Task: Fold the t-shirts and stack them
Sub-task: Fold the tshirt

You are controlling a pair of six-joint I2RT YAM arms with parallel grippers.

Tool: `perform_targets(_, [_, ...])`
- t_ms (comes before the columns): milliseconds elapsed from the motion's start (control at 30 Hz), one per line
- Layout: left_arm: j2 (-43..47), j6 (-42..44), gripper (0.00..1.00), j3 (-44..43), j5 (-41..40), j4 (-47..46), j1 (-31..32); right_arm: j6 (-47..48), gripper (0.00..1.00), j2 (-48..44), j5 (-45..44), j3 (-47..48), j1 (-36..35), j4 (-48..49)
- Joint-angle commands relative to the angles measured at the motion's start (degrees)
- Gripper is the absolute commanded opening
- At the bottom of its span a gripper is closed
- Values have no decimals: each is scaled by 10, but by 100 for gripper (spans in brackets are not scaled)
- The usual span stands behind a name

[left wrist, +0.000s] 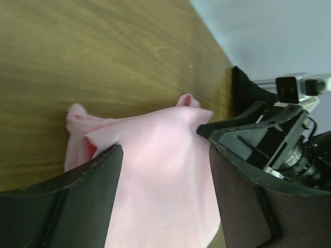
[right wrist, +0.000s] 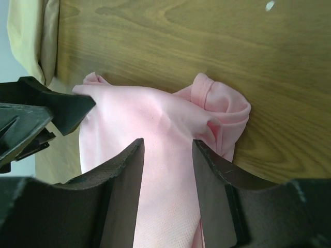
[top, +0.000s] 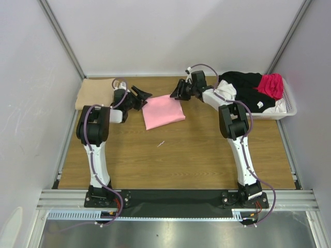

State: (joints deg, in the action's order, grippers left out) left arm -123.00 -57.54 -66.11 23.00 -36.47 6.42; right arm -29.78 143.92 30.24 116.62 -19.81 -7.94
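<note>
No text, brand, number or sign can be read in any of the views. The only candidate is a small white patch [top: 260, 105] on the black cloth t-shirt [top: 243, 85], which lies in the white plastic basket [top: 290, 107] at the far right of the table. It is too small to tell whether it carries any print.

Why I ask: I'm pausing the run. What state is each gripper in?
Left gripper: jaws open over the pink shirt.
Right gripper: jaws open over the same shirt.
</note>
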Motion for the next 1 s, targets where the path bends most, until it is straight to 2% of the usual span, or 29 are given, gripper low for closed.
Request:
perform_targets(0, [6,17,74,-49,55,-53,-9,16,48,-4,-6,59,11,-12])
perform_targets(67, [28,43,74,-63,84,-38,-8,23,48,-14,-4,73,11,-26])
perform_targets(133, [52,71,74,-82,91,18,-6,29,48,-33,-10,98,11,-47])
perform_targets(233, [111,132,75,-89,96,82,3,31,45,-62,-38,112,16,-133])
perform_targets(300, [151,167,75,-83,97,131,15,27,45,-89,-22,71,21,-139])
perform_targets(500, [208,200,75,-42,86,175,72,38,47,-196,22,-109,18,-143])
perform_targets(633, [166,204,75,-70,62,167,111,45,44,-248,54,-218,12,-107])
perform_targets(733, [103,132,75,-101,68,92,122,51,43,-275,68,-278,7,-65])
perform_targets(800, [68,98,74,-133,73,40,127,50,40,-274,89,-289,4,-50])
perform_targets(867, [18,55,73,-156,71,21,132,48,32,-262,97,-292,2,-44])
perform_targets(967, [-28,11,72,-181,62,-23,137,45,27,-243,100,-293,0,-36])
